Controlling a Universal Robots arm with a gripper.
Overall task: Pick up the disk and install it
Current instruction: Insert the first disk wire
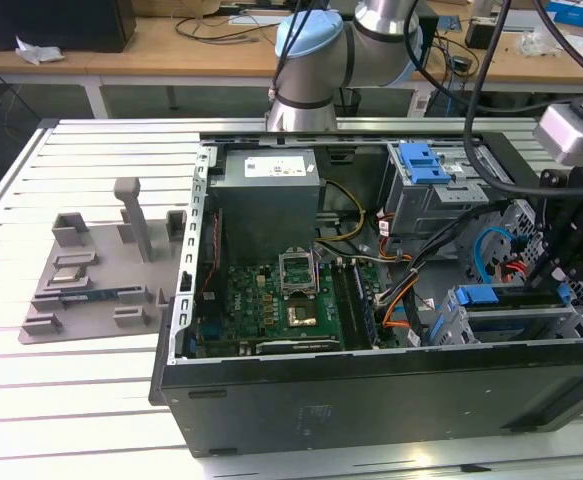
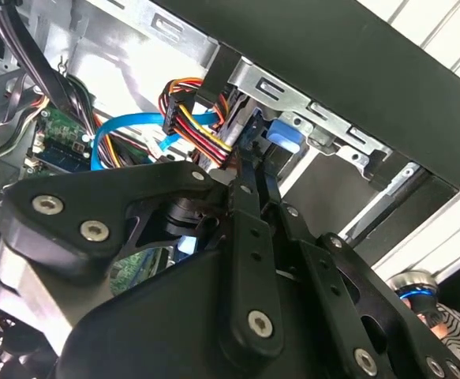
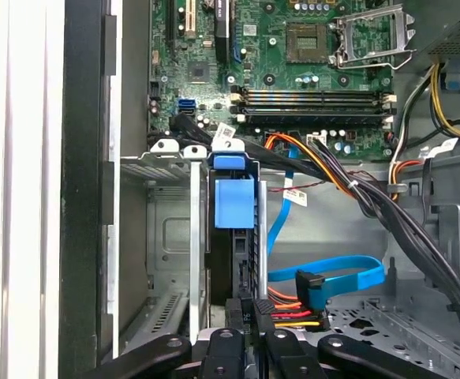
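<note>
Treat the disk (image 3: 233,204) as a stiff, dense, shock-sensitive slab with slick metal faces; hold it by its long edges or blue plastic rails, never by the label face. It stands on edge in the metal cage (image 3: 196,237) at the exterior view's right, and the gripper (image 3: 252,347) has its fingers drawn narrow about the near end. Mind the cage slats alongside, then the power plug (image 3: 289,316) and blue cable (image 3: 348,272) just beside the slot.

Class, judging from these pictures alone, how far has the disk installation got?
Done: the disk stands on edge in the drive cage near the case's front wall, its blue end tab up. In hand: the gripper sits over the disk's edge by the coloured cable bundle; jaw state unclear. Left: whether it is fully seated cannot be told.
</note>
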